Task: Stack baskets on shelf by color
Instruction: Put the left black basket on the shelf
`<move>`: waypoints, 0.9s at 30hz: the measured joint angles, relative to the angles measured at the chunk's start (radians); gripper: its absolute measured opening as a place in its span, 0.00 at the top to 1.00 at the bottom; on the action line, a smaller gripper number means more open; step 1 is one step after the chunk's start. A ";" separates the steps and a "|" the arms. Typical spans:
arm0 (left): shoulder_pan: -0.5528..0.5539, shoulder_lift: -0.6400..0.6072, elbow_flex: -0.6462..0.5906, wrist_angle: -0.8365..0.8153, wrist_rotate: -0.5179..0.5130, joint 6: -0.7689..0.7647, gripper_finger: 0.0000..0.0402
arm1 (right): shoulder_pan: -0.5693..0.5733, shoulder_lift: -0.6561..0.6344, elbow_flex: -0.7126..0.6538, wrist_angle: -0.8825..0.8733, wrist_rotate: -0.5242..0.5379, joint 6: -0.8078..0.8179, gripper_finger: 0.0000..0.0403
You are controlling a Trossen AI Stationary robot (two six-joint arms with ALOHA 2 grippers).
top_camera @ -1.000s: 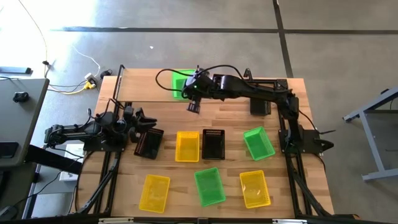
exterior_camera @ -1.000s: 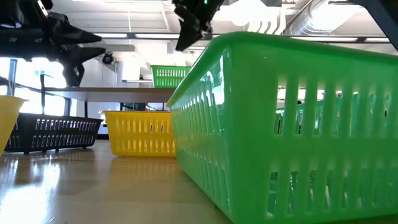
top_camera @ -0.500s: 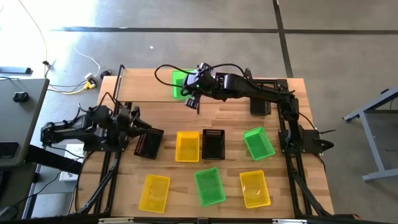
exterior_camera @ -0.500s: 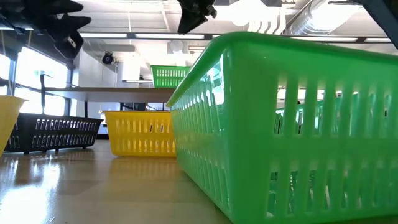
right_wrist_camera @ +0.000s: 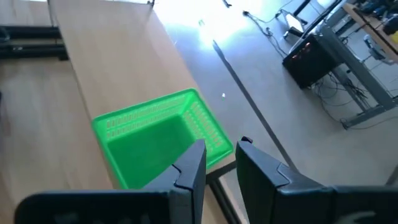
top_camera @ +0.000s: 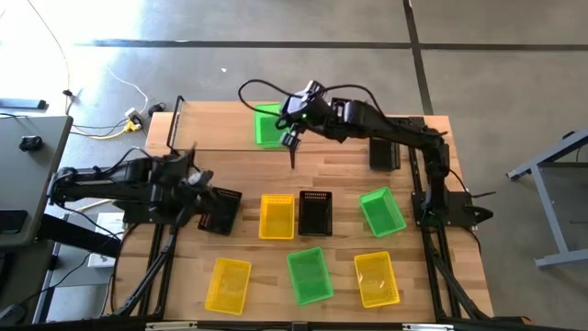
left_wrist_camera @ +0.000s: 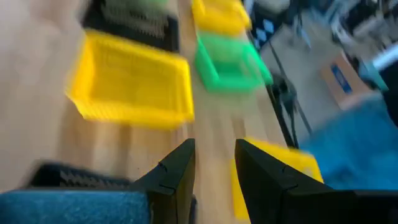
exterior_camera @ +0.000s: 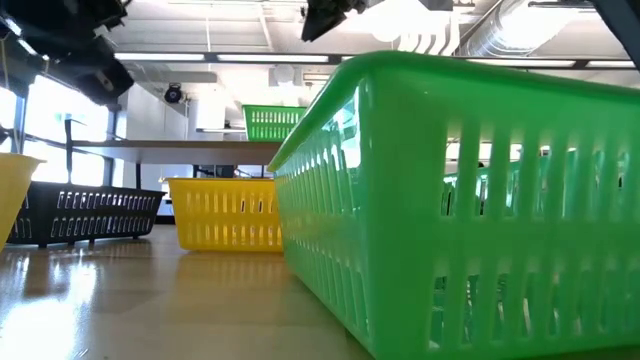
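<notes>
A green basket (top_camera: 267,126) (right_wrist_camera: 158,140) sits near the middle of the shelf (top_camera: 216,124). My right gripper (top_camera: 292,147) (right_wrist_camera: 221,155) hangs near the shelf's middle, fingers a narrow gap apart and holding nothing. My left gripper (top_camera: 197,181) (left_wrist_camera: 214,165) hovers at the table's left side beside a black basket (top_camera: 219,211), also narrowly open and empty. On the tabletop stand yellow baskets (top_camera: 277,216) (top_camera: 229,284) (top_camera: 376,279), green baskets (top_camera: 382,211) (top_camera: 309,276) and a black basket (top_camera: 315,213). Another black basket (top_camera: 384,154) lies partly under the right arm.
The shelf's black end upright (top_camera: 177,124) stands at the far left corner. Bare board runs left of the green basket on the shelf. In the low view the near green basket (exterior_camera: 460,200) fills the right half. Arm bases flank both table sides.
My right gripper has risen beside the green basket, which stays on the shelf. My left gripper has moved toward the table's near side, still beside the black basket.
</notes>
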State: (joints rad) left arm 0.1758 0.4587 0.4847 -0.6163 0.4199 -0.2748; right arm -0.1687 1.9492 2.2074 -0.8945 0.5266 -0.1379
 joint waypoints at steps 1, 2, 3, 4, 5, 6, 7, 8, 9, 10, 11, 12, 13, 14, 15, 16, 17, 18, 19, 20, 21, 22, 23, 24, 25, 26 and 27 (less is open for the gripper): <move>-0.014 0.018 0.000 -0.009 0.011 0.000 0.74 | -0.003 -0.007 0.000 -0.004 -0.001 0.000 0.81; -0.031 0.038 0.000 -0.022 0.015 0.000 0.74 | -0.007 -0.010 0.000 -0.010 -0.002 0.000 0.81; -0.049 0.059 0.000 -0.039 0.014 -0.001 0.74 | -0.010 -0.012 0.000 -0.007 -0.003 0.000 0.81; -0.068 0.078 0.000 -0.052 0.015 -0.001 0.74 | -0.014 -0.014 0.000 -0.008 -0.004 0.000 0.81; -0.087 0.097 0.000 -0.059 0.015 -0.002 0.74 | -0.018 -0.015 0.000 -0.013 -0.004 -0.001 0.81; -0.105 0.116 0.000 -0.058 0.014 -0.009 0.74 | -0.021 -0.015 0.000 -0.014 -0.005 0.000 0.81; -0.123 0.131 0.000 -0.056 0.013 -0.010 0.74 | -0.024 -0.015 0.000 -0.014 -0.005 0.000 0.81; -0.141 0.147 0.000 -0.057 0.007 -0.010 0.74 | -0.028 -0.015 0.000 -0.015 -0.005 0.000 0.81; -0.159 0.163 0.000 -0.055 -0.004 -0.010 0.74 | -0.029 -0.016 0.000 -0.019 -0.005 0.000 0.81; -0.177 0.180 0.000 -0.055 -0.018 -0.015 0.74 | -0.030 -0.016 0.000 -0.024 -0.005 0.000 0.81; -0.194 0.196 0.000 -0.057 -0.036 -0.026 0.74 | -0.031 -0.016 0.000 -0.029 -0.006 0.000 0.81; -0.210 0.211 0.000 -0.059 -0.055 -0.035 0.74 | -0.031 -0.016 0.000 -0.033 -0.007 0.000 0.81; -0.226 0.226 0.000 -0.061 -0.067 -0.037 0.74 | -0.030 -0.016 0.000 -0.038 -0.007 -0.001 0.81; -0.242 0.242 0.000 -0.061 -0.078 -0.038 0.74 | -0.030 -0.016 0.000 -0.041 -0.008 0.000 0.81; -0.259 0.257 0.000 -0.061 -0.092 -0.041 0.74 | -0.030 -0.016 0.000 -0.045 -0.008 0.000 0.81; -0.275 0.271 0.000 -0.062 -0.108 -0.050 0.74 | -0.030 -0.016 0.000 -0.048 -0.008 0.000 0.81; -0.292 0.287 0.000 -0.061 -0.121 -0.059 0.74 | -0.030 -0.016 0.000 -0.051 -0.009 0.000 0.81; -0.307 0.305 0.000 -0.062 -0.136 -0.063 0.74 | -0.030 -0.016 0.000 -0.051 -0.011 0.000 0.81; -0.323 0.322 0.000 -0.067 -0.156 -0.064 0.74 | -0.030 -0.016 0.000 -0.052 -0.011 0.000 0.81; -0.338 0.339 0.000 -0.076 -0.175 -0.068 0.74 | -0.030 -0.016 0.000 -0.053 -0.013 0.000 0.81; -0.353 0.356 0.000 -0.081 -0.193 -0.078 0.74 | -0.030 -0.016 0.000 -0.055 -0.016 0.000 0.81; -0.366 0.372 0.000 -0.080 -0.214 -0.093 0.74 | -0.030 -0.016 0.000 -0.054 -0.023 0.000 0.81; -0.378 0.388 0.000 -0.080 -0.234 -0.108 0.74 | -0.030 -0.016 0.000 -0.055 -0.026 0.002 0.81; -0.389 0.401 0.000 -0.080 -0.243 -0.120 0.74 | -0.030 -0.016 0.000 -0.055 -0.026 0.003 0.81; -0.399 0.412 0.000 -0.079 -0.250 -0.132 0.74 | -0.030 -0.016 0.000 -0.055 -0.026 0.002 0.81; -0.409 0.426 0.000 -0.077 -0.252 -0.141 0.74 | -0.030 -0.016 0.000 -0.056 -0.026 0.002 0.81; -0.418 0.438 0.000 -0.077 -0.252 -0.143 0.74 | -0.030 -0.016 0.000 -0.056 -0.026 0.001 0.81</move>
State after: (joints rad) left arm -0.2424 0.8971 0.4843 -0.6936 0.1677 -0.4179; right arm -0.1986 1.9335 2.2074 -0.9504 0.5003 -0.1371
